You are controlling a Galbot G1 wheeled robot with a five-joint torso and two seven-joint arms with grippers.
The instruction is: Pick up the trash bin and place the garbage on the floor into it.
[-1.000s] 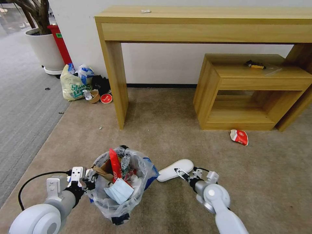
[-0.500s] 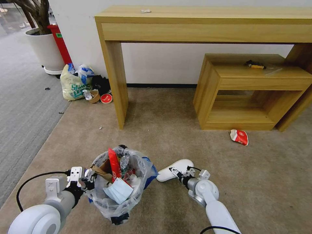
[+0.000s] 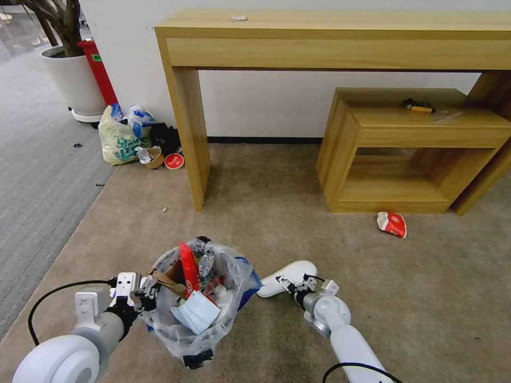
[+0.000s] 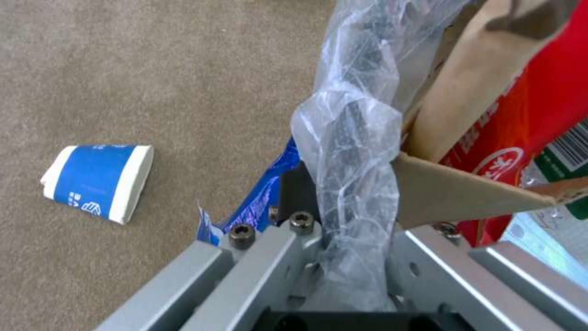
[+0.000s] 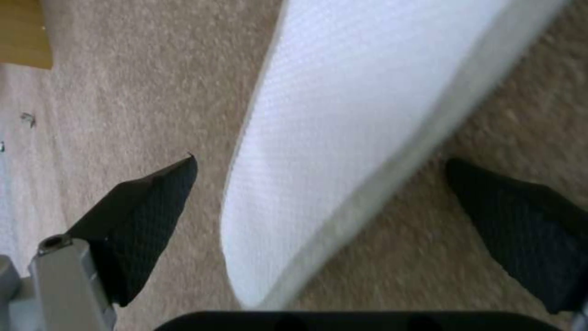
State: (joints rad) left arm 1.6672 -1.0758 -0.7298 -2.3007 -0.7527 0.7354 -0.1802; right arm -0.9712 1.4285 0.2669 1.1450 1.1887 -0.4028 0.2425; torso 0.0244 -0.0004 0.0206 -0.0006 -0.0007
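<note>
The trash bin (image 3: 198, 314), small and black with a crinkly clear liner, is stuffed with garbage: a red wrapper, cardboard, a blue mask. My left gripper (image 3: 145, 293) is shut on its plastic-lined rim (image 4: 352, 151). To the bin's right a white foam insole (image 3: 287, 273) lies on the beige floor (image 3: 266, 213). My right gripper (image 3: 289, 284) is open, one black fingertip (image 5: 147, 216) on each side of the insole (image 5: 343, 115), low over the carpet. More garbage lies loose: a blue-white cup (image 4: 95, 181) and a red wrapper (image 3: 392, 224).
A tall wooden table (image 3: 330, 37) and a low wooden shelf unit (image 3: 410, 154) stand against the wall. A yellowish-green tied bag (image 3: 120, 139) with cups sits by the table leg, a potted plant (image 3: 72, 74) behind it. Grey striped carpet (image 3: 37, 175) runs along the left.
My right arm has shifted left and down, its gripper lowering over the middle of the insole. The bin and my left gripper have held still.
</note>
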